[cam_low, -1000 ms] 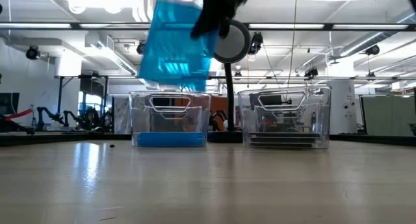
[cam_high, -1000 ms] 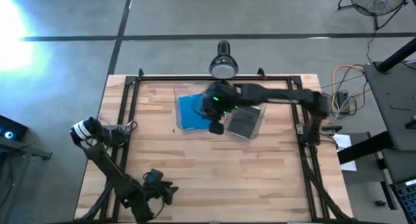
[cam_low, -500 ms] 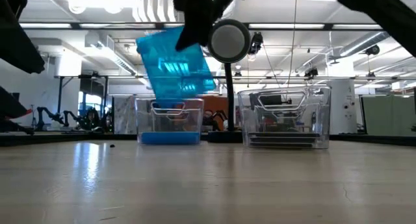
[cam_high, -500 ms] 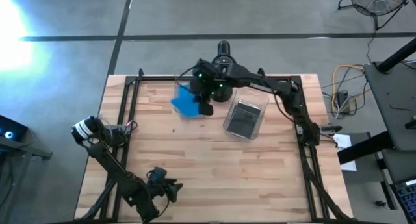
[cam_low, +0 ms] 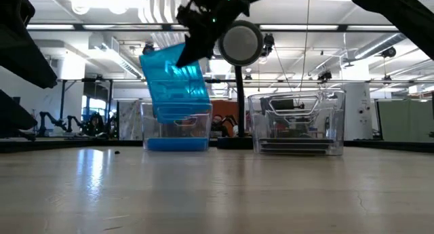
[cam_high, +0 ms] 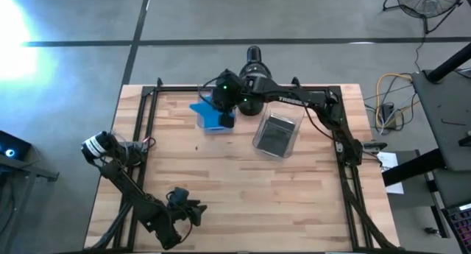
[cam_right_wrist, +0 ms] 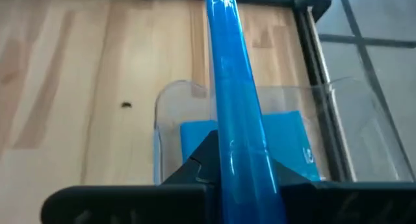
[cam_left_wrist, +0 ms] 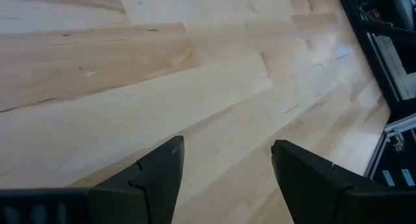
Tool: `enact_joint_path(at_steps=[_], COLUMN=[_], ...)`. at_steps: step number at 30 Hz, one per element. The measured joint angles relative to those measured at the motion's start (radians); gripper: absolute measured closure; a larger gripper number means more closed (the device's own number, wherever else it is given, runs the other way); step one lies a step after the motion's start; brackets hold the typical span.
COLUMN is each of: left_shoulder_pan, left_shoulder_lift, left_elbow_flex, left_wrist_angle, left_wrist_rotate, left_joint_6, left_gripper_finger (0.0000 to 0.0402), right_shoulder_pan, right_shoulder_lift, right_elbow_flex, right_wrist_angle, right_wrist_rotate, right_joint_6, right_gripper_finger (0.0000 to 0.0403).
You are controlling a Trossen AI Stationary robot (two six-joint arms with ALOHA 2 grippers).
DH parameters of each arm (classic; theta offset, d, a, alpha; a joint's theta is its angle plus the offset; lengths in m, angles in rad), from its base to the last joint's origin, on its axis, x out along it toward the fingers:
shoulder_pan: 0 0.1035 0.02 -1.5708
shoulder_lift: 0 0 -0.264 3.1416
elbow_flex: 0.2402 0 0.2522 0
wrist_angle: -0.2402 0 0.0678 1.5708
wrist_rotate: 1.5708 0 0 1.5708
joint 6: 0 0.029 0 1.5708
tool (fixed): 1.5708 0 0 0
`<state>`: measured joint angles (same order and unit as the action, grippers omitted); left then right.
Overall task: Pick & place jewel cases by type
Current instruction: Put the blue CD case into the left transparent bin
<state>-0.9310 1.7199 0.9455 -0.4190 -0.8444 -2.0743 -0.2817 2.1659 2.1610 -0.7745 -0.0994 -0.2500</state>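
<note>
Right wrist view: right claw (cam_right_wrist: 227, 160) clamped on blue jewel case (cam_right_wrist: 231, 87) edge; thin, stiff, slick, brittle plastic; grip edges gently.

The blue jewel case (cam_right_wrist: 235, 113) is glossy translucent plastic. Both bins (cam_low: 296, 122) are clear, shiny plastic. The surface (cam_high: 243, 195) is smooth pale wood planks, framed with dark metal.

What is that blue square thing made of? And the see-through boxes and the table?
The blue jewel case looks like glossy, see-through plastic: light shines through it. The two bins look like clear hard plastic: you see their contents through the walls. The table looks like pale wood planks with visible grain.
</note>
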Motion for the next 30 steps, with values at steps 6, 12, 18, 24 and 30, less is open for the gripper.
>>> enact_joint_path(at_steps=[6,12,18,24,30], left_shoulder_pan=[0.000,0.000,0.000,0.000,0.000], left_shoulder_lift=[0.000,0.000,0.000,0.000,0.000], left_elbow_flex=[0.000,0.000,-0.002,-0.002,-0.001], left_wrist_angle=[0.017,0.017,0.017,0.017,0.024], left_wrist_rotate=[0.017,0.018,0.019,0.019,0.019], left_joint_6=[-0.002,0.008,0.009,0.017,0.018], left_gripper_finger=[0.0188,0.0188,0.0188,0.0188,0.0188], right_shoulder_pan=[0.017,0.042,0.063,0.065,0.048], right_shoulder_lift=[-0.004,-0.018,-0.026,-0.032,-0.046], right_elbow_flex=[-0.100,-0.105,-0.104,-0.109,-0.119], right_wrist_angle=[-0.011,-0.030,-0.051,-0.015,-0.044], right_wrist_rotate=[-0.088,-0.274,-0.372,-0.074,-0.193], right_joint_6=[0.040,0.178,0.367,0.482,0.676], right_gripper_finger=[0.0394,0.0394,0.0394,0.0388,0.0382])
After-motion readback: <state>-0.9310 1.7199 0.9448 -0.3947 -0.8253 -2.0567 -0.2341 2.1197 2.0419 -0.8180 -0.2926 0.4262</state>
